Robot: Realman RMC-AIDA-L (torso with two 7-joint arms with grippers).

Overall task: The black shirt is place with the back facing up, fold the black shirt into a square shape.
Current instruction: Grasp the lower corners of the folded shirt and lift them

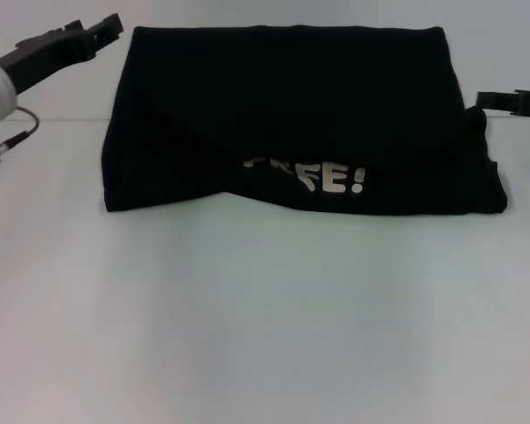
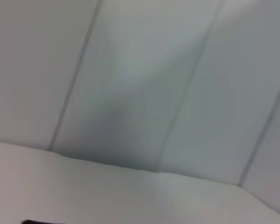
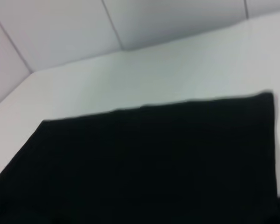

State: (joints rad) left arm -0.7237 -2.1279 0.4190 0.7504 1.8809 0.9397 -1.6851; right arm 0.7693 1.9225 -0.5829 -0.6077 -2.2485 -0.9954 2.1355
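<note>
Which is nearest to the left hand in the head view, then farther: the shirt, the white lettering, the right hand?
1. black shirt, its far left corner beside the left hand.
2. white lettering, near front edge.
3. right hand, far right.

The left gripper (image 1: 102, 32) is seen as a long, angular black part joined to a pale grey wrist housing carrying a lit green ring. A thin dark cable is looped beside that housing. The right gripper (image 1: 510, 102) is black and slender.
</note>
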